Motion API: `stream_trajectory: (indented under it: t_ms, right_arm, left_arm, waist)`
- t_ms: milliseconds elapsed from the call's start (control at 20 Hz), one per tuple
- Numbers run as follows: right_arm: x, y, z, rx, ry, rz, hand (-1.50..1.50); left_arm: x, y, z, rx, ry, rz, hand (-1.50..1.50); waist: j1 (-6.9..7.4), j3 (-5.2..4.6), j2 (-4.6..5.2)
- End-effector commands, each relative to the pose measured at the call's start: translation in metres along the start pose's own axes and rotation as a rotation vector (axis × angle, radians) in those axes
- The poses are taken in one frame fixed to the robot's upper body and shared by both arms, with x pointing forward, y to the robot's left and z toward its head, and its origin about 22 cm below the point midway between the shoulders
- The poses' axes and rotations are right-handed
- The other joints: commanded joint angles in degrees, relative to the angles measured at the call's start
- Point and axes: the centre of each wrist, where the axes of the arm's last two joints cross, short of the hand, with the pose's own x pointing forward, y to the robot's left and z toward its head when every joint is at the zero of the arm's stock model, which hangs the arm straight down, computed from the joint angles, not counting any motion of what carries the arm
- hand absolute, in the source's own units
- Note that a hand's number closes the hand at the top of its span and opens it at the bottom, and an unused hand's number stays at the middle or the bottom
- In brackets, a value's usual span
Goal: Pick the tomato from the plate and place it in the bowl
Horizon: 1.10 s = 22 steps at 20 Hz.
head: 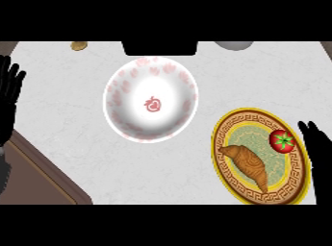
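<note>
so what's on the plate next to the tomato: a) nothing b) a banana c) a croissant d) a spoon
c: a brown croissant lies on the plate left of and below the tomato, which sits near the plate's right rim.

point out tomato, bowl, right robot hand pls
tomato (283, 141), head view, middle of its red body
bowl (120, 79), head view, bare inner wall
right robot hand (323, 158), head view, back of the hand
</note>
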Motion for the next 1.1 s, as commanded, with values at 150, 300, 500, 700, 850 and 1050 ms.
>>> stream_trajectory:
  t_ms: [150,300,500,700,850,1050]
  right_arm:
    - [-0.006,0.016,-0.04,0.048,0.064,-0.007,-1.5]
    - [-0.007,0.021,-0.026,0.046,0.084,-0.002,-1.5]
    - [-0.024,0.046,-0.041,0.052,0.104,0.021,-1.5]
    - [-0.041,0.05,-0.071,0.046,0.11,0.001,-1.5]
    - [-0.054,0.046,-0.053,0.021,0.053,0.001,-1.5]
    - [-0.043,0.068,-0.07,0.032,0.022,-0.007,-1.5]
  left_arm:
    - [-0.003,-0.002,0.01,-0.021,-0.007,0.004,0.0]
    - [0.005,-0.008,-0.014,-0.004,0.0,-0.015,0.0]
    - [0.015,-0.007,0.001,-0.012,0.009,0.021,0.0]
    - [-0.002,0.005,-0.012,-0.009,-0.013,0.002,0.0]
    - [0.006,0.005,0.003,0.0,-0.002,-0.013,0.0]
    - [0.008,0.003,-0.005,-0.027,-0.012,0.003,0.0]
  waist:
    - [0.42,0.06,0.05]
    - [0.01,0.06,0.03]
    - [0.21,0.07,-0.01]
    - [0.15,0.06,0.1]
    - [0.13,0.06,-0.02]
    - [0.19,0.06,0.02]
